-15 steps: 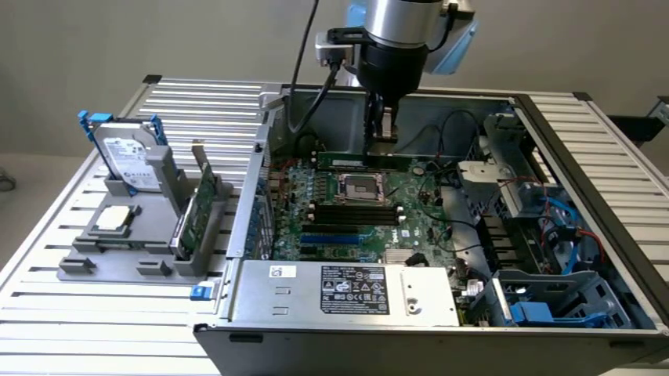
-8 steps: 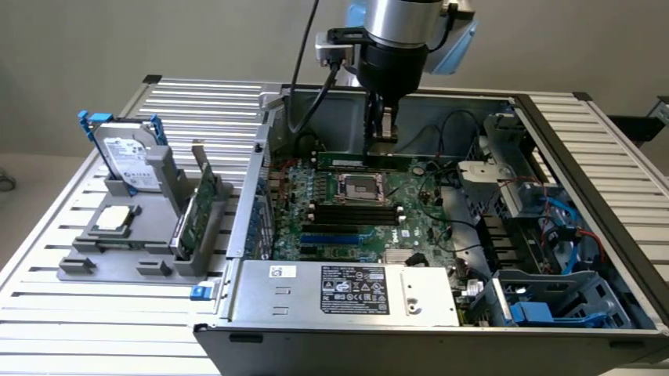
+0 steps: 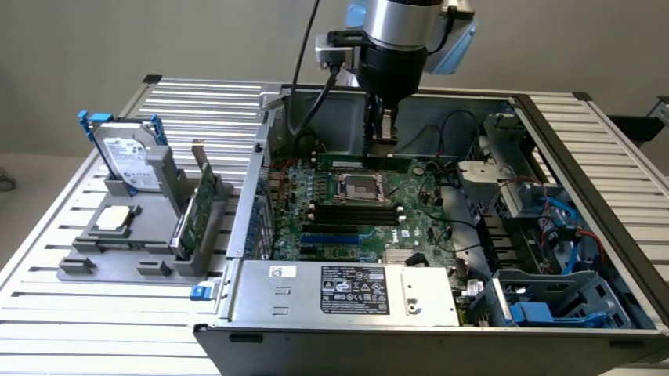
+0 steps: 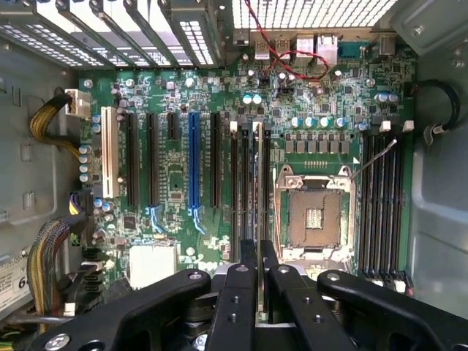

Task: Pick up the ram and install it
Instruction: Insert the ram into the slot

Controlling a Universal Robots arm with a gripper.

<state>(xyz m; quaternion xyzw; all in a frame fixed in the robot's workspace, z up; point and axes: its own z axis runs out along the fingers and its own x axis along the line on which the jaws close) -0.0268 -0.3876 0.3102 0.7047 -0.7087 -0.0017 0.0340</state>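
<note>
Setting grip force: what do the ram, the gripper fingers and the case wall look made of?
The ram: thin circuit-board laminate, seen edge-on as a pale strip, clamped in the gripper.
Fingers: matte black with visible screws, plastic or coated metal; can't tell which.
Case wall: dull grey sheet metal, likely steel.

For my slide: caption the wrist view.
Gripper holding the ram edge-on, lined up with the memory slots beside the CPU socket.

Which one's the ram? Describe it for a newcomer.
Open case, motherboard, square CPU socket. Next to the socket run long black slots; the ram is the thin stick seen edge-on in line with them. It alone sits clamped in the claw.
</note>
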